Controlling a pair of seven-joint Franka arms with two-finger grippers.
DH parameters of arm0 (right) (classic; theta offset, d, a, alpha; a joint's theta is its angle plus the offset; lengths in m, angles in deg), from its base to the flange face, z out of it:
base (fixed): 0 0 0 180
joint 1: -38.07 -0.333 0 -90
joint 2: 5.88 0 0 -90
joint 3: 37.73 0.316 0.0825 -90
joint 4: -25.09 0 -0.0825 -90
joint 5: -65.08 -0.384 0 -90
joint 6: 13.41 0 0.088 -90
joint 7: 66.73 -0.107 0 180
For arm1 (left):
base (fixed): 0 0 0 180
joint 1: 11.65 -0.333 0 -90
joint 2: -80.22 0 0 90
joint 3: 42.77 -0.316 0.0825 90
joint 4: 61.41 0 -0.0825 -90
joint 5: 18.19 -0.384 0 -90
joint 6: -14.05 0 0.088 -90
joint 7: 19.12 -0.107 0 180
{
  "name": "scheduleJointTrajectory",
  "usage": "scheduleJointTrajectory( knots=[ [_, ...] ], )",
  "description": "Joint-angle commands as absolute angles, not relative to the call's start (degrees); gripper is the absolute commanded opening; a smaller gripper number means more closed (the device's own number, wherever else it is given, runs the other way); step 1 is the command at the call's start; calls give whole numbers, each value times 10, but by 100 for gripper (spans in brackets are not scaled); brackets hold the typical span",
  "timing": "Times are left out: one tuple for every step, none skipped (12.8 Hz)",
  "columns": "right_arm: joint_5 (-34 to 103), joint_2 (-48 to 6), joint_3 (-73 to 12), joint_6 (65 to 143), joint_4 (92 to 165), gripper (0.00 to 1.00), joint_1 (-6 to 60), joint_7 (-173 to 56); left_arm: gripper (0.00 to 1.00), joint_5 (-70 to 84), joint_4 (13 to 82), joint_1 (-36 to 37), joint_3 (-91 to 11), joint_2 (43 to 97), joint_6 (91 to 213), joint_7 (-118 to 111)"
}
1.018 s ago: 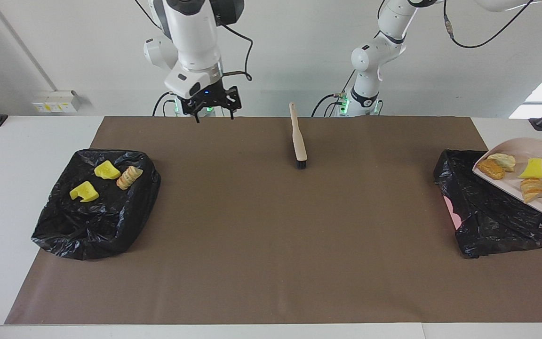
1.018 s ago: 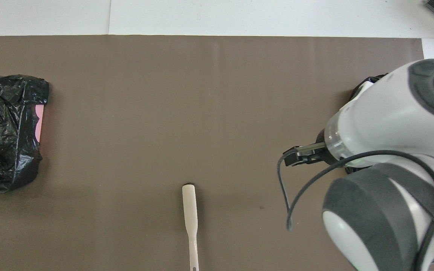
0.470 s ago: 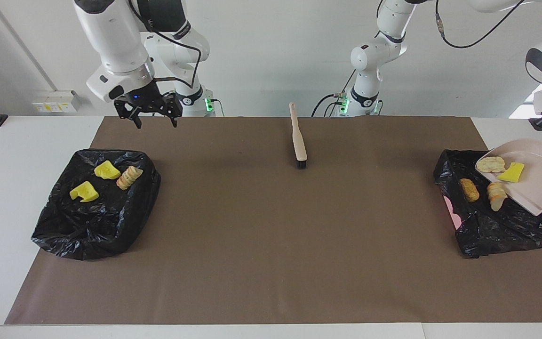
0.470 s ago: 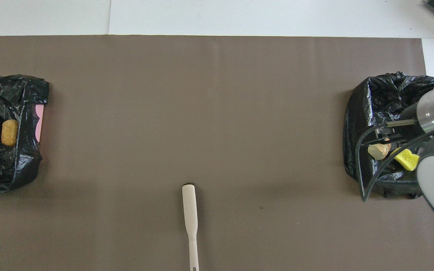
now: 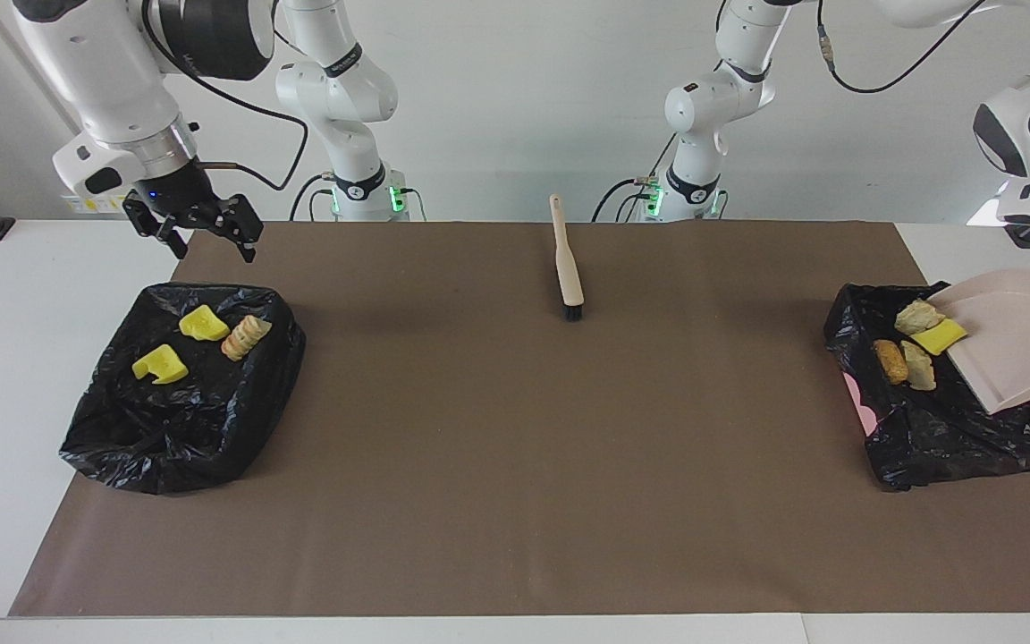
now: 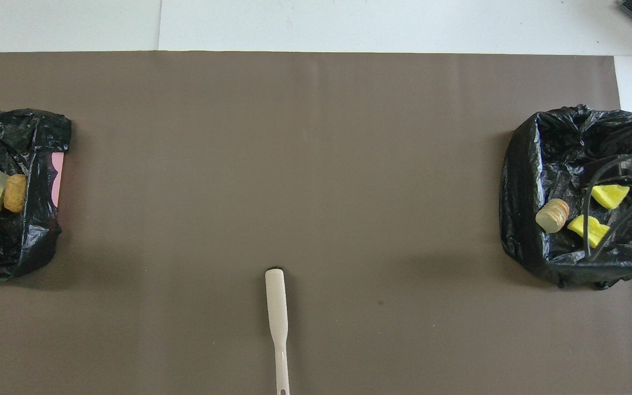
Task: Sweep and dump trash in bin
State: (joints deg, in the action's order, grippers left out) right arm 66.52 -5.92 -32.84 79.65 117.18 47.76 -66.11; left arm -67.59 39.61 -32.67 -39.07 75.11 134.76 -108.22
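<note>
Here, right end effector (image 5: pixel 195 228) open, empty

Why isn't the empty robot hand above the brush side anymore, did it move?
Yes. The right gripper swung away from the brush, toward its own end's bin.

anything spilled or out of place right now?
No spill. All seven scraps lie inside the two black-bagged bins: three in the bin at the right arm's end, four in the bin under the tipped dustpan. The brush lies flat on the mat.
</note>
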Motion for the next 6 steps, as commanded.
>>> scheduleJointTrajectory(
  knots=[
    [668, -68, -354, 770, 1126, 100, 464, -649, 0, -709, 396, -310, -398, 758, 1360, -1104],
    [668, -68, -365, 741, 1112, 100, 456, -652, 0, -722, 376, -286, -397, 756, 1348, -1103],
    [663, -65, -369, 720, 1107, 100, 455, -672, 0, -725, 361, -278, -397, 751, 1337, -1103],
    [654, -64, -369, 722, 1110, 100, 458, -722, 0, -725, 343, -274, -397, 750, 1331, -1103],
    [650, -62, -368, 719, 1112, 100, 458, -737, 0, -719, 327, -263, -396, 750, 1313, -1103],
    [652, -62, -367, 718, 1112, 100, 456, -729, 0, -715, 318, -251, -396, 750, 1295, -1098]
  ],
)
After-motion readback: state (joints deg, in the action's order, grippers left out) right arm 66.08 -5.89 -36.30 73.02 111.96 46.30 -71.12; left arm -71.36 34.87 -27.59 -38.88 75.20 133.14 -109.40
